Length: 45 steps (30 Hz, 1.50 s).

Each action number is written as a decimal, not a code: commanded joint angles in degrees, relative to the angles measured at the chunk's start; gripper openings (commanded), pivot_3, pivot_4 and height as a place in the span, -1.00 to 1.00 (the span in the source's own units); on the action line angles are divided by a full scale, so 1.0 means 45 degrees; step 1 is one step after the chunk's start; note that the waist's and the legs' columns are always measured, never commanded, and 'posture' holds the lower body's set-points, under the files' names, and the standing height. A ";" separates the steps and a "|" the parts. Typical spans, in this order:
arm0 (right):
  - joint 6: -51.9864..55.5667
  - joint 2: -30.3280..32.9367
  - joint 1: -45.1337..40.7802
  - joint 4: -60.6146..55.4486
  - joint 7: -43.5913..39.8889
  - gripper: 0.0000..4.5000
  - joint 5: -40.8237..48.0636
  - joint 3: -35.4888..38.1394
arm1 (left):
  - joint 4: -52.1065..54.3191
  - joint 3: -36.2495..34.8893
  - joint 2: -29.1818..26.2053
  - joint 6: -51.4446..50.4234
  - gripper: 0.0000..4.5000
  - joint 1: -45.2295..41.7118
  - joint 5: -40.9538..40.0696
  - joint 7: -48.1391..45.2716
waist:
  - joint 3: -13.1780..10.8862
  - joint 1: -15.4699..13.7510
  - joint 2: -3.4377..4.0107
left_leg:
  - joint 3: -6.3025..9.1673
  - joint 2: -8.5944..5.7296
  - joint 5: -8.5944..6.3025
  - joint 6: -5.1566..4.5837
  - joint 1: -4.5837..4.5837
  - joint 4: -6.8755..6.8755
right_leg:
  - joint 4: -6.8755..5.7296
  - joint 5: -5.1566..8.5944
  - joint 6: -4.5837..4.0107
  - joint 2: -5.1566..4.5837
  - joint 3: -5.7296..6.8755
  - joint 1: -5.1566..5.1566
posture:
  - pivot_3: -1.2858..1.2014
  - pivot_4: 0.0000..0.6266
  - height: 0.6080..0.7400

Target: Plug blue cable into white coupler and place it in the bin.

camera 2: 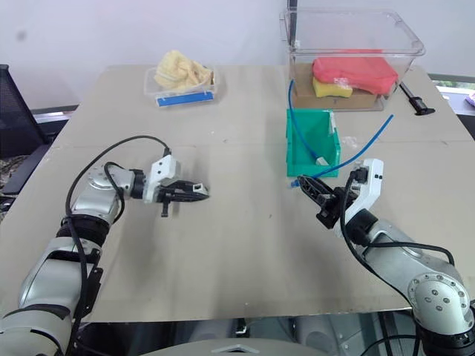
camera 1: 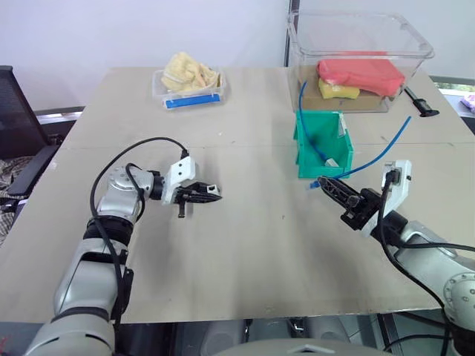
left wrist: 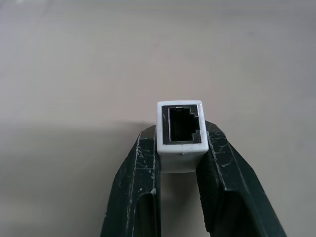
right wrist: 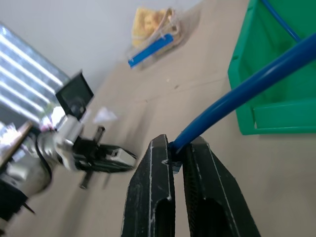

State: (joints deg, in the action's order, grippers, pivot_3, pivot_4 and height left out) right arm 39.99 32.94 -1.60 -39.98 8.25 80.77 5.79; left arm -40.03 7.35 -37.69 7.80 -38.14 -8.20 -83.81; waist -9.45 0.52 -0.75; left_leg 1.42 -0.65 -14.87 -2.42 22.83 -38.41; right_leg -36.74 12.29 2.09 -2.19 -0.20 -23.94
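White plastic shows between the black fingers of the left gripper (left wrist: 180, 163): the white coupler (left wrist: 179, 135) is clamped there, one finger on each side wall, its dark socket opening facing up toward the wrist camera. From the head views this gripper hangs over the beige table (camera 1: 245, 252) on the robot's left, pointing across toward the right arm.

On the right, the right gripper (right wrist: 178, 148) is clenched on the blue cable (right wrist: 237, 96), pinching it close to one end, with the cable rising out from between the fingertips. From there the cable arcs up and back, ending free in the air to the right of the bin (camera 1: 320, 144), while a separate blue cable lies inside the teal-green walls. The bin stands on the table just beyond the right gripper, in front of a large clear plastic tub (camera 1: 356, 59) holding red and yellow items.

Coupler and cable end are well apart, with bare tabletop between the two grippers. A small clear tray (camera 1: 189, 85) with a blue strip and yellowish contents sits at the far left of the table.
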 commanded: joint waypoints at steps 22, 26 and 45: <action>0.0003 0.3388 -0.5820 0.3225 -1.0612 -1.00 -0.9829 -0.4597 | 0.3944 0.4067 0.3526 -0.3081 -0.82 -0.1115 0.2266 0.2686 | -0.0009 0.0004 -0.0006 | 0.0010 -0.0004 0.0000 0.0000 -0.0013 -0.0007 | -0.0010 0.0000 0.0000 0.0043 0.0044 0.0003 | 0.03 -0.52 1.00; -0.0073 0.2767 -0.6573 0.4001 -1.1436 -1.00 -1.0663 -0.5092 | 0.3363 0.4189 0.3520 -0.2436 -0.82 -0.1202 0.2536 0.2664 | -0.0008 -0.0013 -0.0005 | 0.0010 -0.0007 0.0000 0.0000 -0.0011 -0.0009 | -0.0008 0.0000 0.0000 0.0036 0.0046 0.0005 | 0.03 -0.52 1.00; -0.0384 0.1175 -0.7118 0.5662 -1.3306 -1.00 -1.3288 -0.6093 | 0.3556 0.4171 0.3648 -0.2223 -0.82 -0.0820 0.2646 0.2753 | 0.0003 -0.0055 -0.0002 | 0.0018 -0.0013 0.0001 0.0000 -0.0019 -0.0029 | -0.0023 -0.0003 0.0000 0.0028 0.0050 0.0011 | 0.03 -0.52 1.00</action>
State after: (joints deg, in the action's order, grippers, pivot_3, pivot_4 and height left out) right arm 38.78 38.27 -33.16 -15.31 -50.37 22.64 -20.30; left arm -24.82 25.24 -21.12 -1.88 -42.79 2.62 -71.31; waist -9.44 0.27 -0.76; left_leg 1.49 -0.71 -14.87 -2.42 22.74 -38.54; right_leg -36.85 12.28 2.09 -2.06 0.02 -23.88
